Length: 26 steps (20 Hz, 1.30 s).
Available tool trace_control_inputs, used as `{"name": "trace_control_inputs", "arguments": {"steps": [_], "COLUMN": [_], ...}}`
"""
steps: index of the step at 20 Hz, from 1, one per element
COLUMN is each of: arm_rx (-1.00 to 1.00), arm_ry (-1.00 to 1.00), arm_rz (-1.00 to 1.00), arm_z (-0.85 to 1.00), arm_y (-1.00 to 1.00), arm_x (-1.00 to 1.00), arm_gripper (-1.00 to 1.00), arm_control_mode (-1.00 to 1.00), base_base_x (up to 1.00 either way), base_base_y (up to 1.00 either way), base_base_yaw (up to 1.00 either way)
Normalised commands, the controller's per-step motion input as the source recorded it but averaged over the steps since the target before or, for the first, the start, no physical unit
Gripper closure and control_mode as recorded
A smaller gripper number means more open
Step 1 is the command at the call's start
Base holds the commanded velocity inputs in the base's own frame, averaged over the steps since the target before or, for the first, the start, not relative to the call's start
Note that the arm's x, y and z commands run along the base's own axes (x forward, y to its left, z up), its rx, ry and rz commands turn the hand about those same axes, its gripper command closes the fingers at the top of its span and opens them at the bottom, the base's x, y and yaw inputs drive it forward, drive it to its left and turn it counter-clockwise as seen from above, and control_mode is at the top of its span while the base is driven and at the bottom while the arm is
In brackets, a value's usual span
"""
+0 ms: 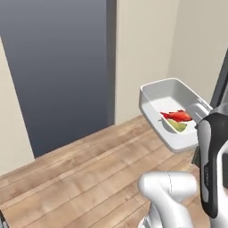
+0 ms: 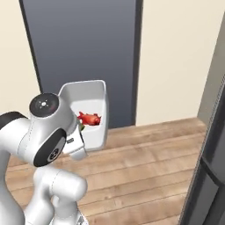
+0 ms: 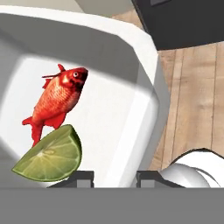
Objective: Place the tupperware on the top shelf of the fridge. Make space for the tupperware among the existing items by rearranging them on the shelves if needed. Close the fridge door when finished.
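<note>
tub's up in the air, gripped by one wall only
jaws clenched on the tupperware (image 1: 171,111) rim, held over the wood floor (image 1: 89,173); it's tilted, so the fish (image 3: 59,98) and lime wedge (image 3: 50,155) could slide or the tub slip.

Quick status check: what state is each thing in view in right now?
Translucent whitish rectangular plastic tupperware: lifted off the floor, open-topped.
Red fish: inside the tub.
Yellow-green lime wedge: inside, beside the fish.
Two-finger gripper: shut on the tub's wall.
Wooden plank floor: bare.

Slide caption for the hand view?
End effector gripping translucent whitish plastic tub holding red fish and lime wedge.
</note>
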Motion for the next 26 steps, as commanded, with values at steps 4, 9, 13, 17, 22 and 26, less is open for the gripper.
{"name": "trace_control_inputs", "arguments": {"steps": [4,9,13,17,22,26], "arm_rx": [0.0,0.0,0.0,0.0,0.0,0.0], "arm_ry": [0.0,0.0,0.0,0.0,0.0,0.0], "arm_rz": [0.0,0.0,0.0,0.0,0.0,0.0], "arm_z": [0.0,0.0,0.0,0.0,0.0,0.0], "arm_y": [0.0,0.0,0.0,0.0,0.0,0.0], "arm_x": [0.0,0.0,0.0,0.0,0.0,0.0], "arm_gripper": [1.0,1.0,1.0,1.0,1.0,1.0], "arm_control_mode": [1.0,1.0,1.0,1.0,1.0,1.0], "base_base_x": [0.8,0.64,0.65,0.67,0.76,0.77], "base_base_y": [0.0,0.0,0.01,0.09,0.22,0.23], "base_base_yaw": [-0.51,-0.57,-0.56,-0.54,-0.5,-0.49]}}
